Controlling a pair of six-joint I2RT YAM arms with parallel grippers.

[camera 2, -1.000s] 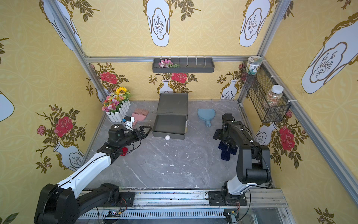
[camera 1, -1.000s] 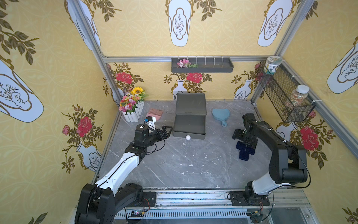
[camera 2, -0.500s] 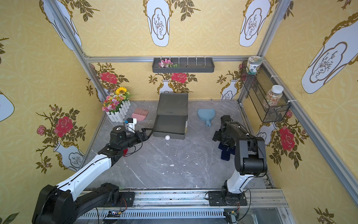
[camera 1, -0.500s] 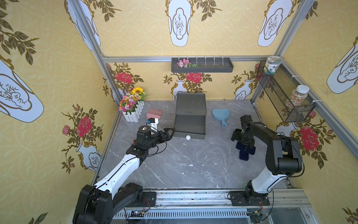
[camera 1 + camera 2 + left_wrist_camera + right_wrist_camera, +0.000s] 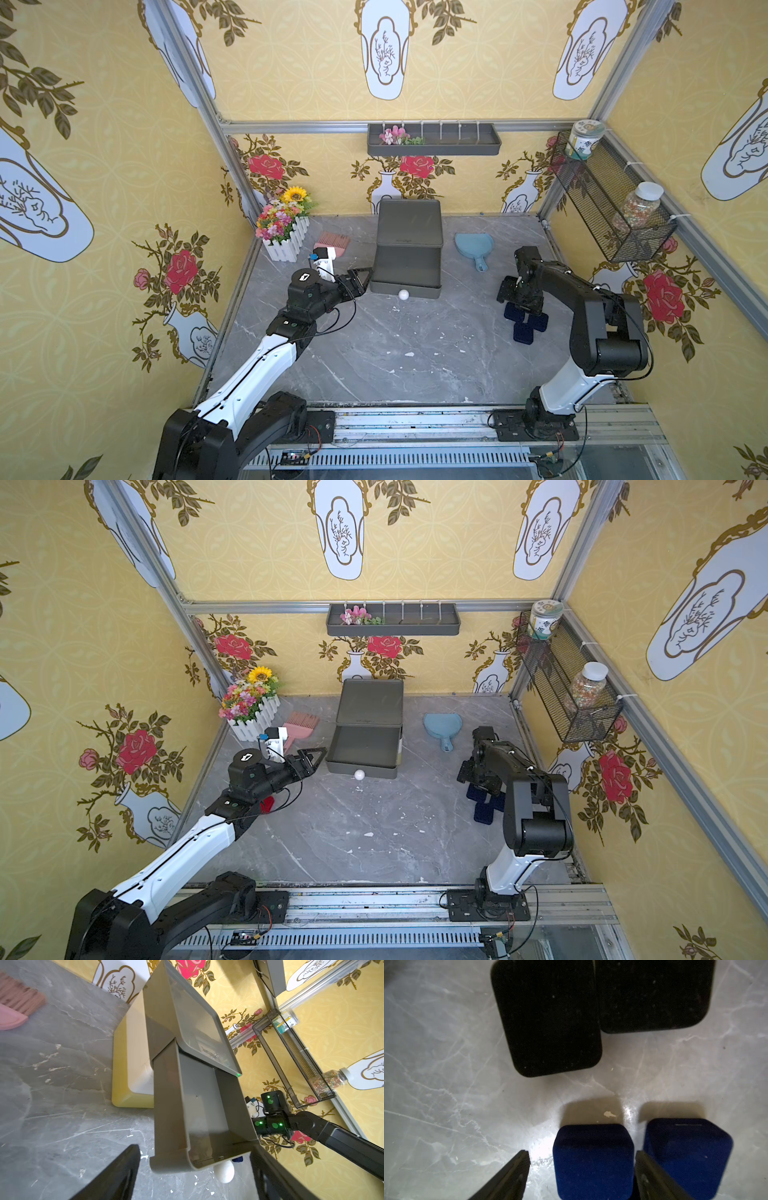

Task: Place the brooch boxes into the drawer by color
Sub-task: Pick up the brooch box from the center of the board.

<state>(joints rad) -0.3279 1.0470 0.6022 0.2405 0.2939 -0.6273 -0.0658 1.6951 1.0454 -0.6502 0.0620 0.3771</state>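
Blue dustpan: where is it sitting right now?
In both top views the blue dustpan lies flat on the grey tabletop, just right of the drawer chest and apart from it, toward the back.

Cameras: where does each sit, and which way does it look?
Top views: high over the front, looking down on the whole table; left arm and right arm show.
Left wrist: on the left arm, facing the drawer, top tier out; left end effector frames it.
Right wrist: on the right arm, facing down at brooch boxes; right end effector straddles a blue box.
Shared: left wrist and top views see the white knob.
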